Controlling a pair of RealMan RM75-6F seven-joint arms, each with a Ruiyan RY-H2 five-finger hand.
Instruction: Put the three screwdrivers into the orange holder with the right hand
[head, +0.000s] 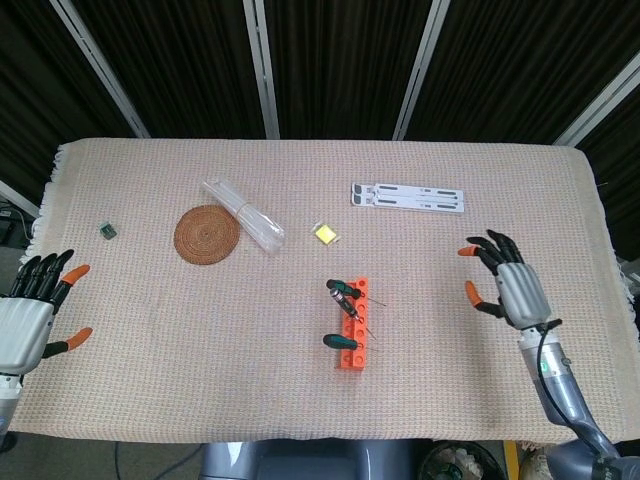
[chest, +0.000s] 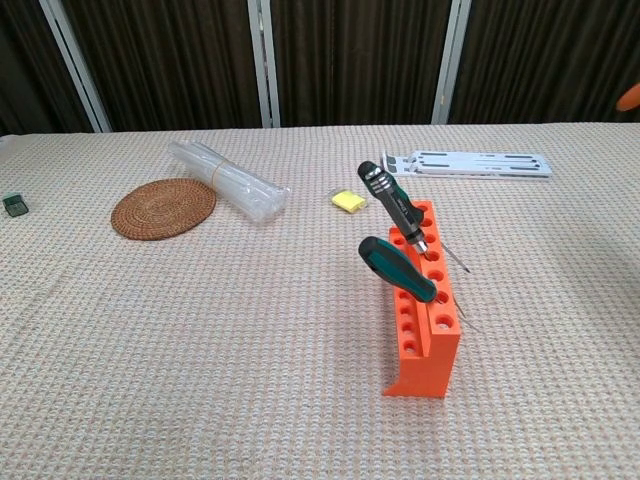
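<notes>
Looking down, I see my right hand (head: 507, 281) spread wide and holding nothing near the table's right edge, well apart from the orange holder (chest: 425, 305). Three screwdrivers (chest: 398, 267) lean in its holes near the front edge. My left hand (head: 35, 315) hangs released off the left edge.
</notes>
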